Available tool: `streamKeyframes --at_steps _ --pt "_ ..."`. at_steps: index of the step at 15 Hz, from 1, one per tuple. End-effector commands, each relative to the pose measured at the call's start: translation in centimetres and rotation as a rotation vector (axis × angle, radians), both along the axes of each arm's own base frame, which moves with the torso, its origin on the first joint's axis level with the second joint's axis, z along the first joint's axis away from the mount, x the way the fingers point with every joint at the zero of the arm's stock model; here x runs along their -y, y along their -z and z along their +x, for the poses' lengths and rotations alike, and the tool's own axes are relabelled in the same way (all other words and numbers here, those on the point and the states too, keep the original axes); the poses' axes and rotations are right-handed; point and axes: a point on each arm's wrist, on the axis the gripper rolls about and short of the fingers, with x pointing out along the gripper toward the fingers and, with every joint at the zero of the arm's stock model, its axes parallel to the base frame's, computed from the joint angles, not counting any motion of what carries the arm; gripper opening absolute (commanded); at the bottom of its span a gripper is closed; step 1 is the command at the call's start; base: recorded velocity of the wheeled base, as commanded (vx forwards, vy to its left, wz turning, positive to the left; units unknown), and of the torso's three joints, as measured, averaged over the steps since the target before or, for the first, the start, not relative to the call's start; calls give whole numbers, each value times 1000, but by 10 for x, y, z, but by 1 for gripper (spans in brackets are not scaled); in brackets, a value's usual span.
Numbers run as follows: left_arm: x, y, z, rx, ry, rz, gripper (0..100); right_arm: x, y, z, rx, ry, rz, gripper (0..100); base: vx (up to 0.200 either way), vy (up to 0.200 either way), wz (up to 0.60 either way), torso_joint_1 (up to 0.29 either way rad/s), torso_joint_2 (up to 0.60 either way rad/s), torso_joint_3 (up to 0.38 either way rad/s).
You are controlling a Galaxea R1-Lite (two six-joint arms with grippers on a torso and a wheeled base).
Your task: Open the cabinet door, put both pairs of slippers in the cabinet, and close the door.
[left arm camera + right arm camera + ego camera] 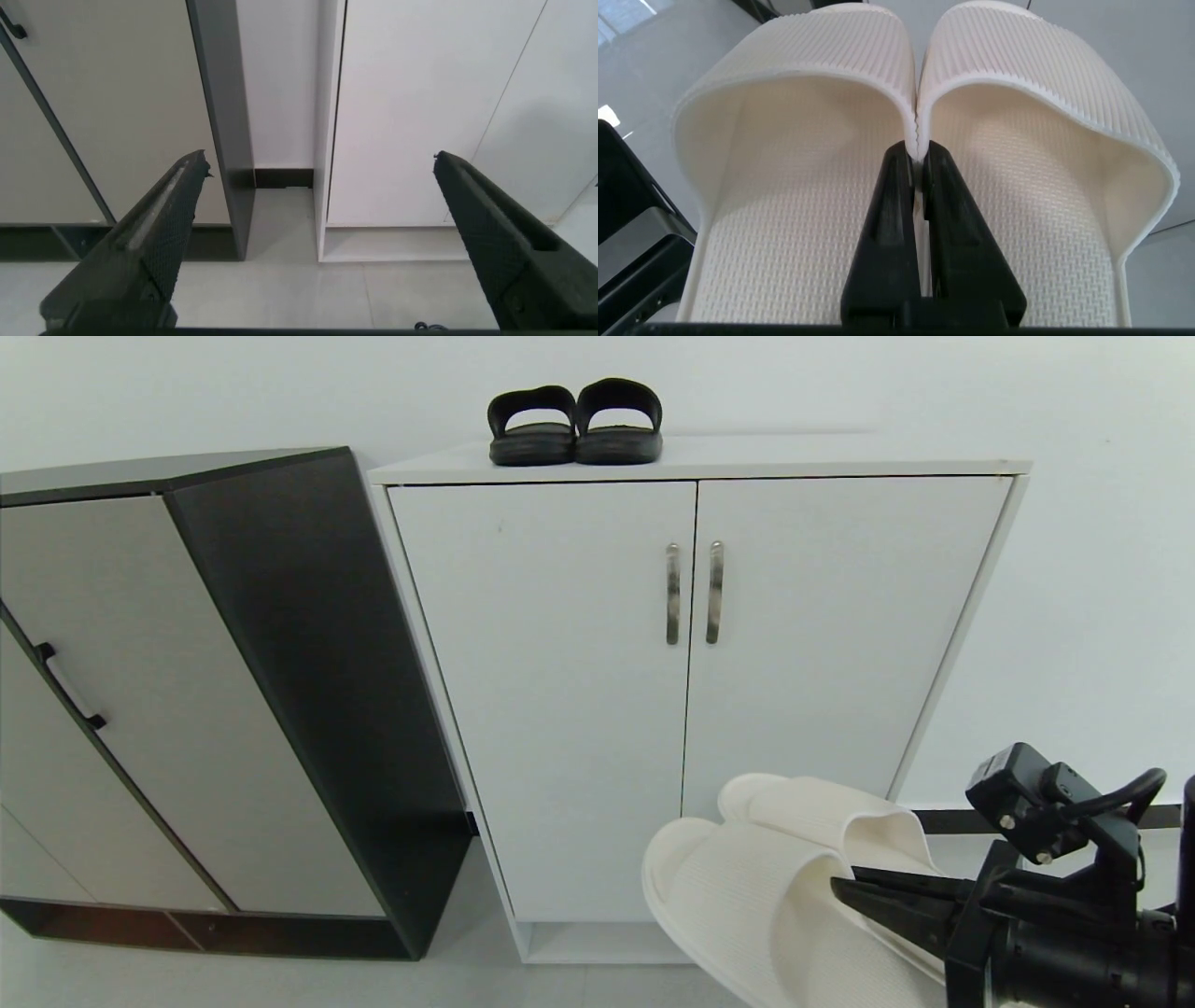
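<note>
Home entryway look
12 o'clock: white shoe cabinet [560, 709], black slippers [574, 425] on top; 9 o'clock: dark cabinet [308, 691]; plain wall [1102, 569] behind

You have the white cabinet [794, 457] with its two doors [551, 691] shut. The black slippers [574, 425] sit side by side on its top. The cream slippers [813, 140], ribbed, are pinched together at their inner edges in the right gripper [920, 159], low before the right-hand door.
</note>
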Motion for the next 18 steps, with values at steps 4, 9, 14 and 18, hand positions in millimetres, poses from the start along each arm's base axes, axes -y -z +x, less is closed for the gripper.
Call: streamKeyframes --at_steps 4,9,14,18 --pt "1 -83 14 -4 75 -14 100 -1 0 0 1 -9 -1 0 0 0 0 0 0 0" --pt "15 -123 93 -100 487 -14 100 0 1 -1 17 -18 -18 0 0 0 0 0 0 0" --pt "62 -134 158 -141 742 0 100 -1 3 1 7 -18 -26 0 0 0 0 0 0 0" --pt "136 -153 190 -122 836 -42 100 0 1 0 15 -10 -21 0 0 0 0 0 0 0"
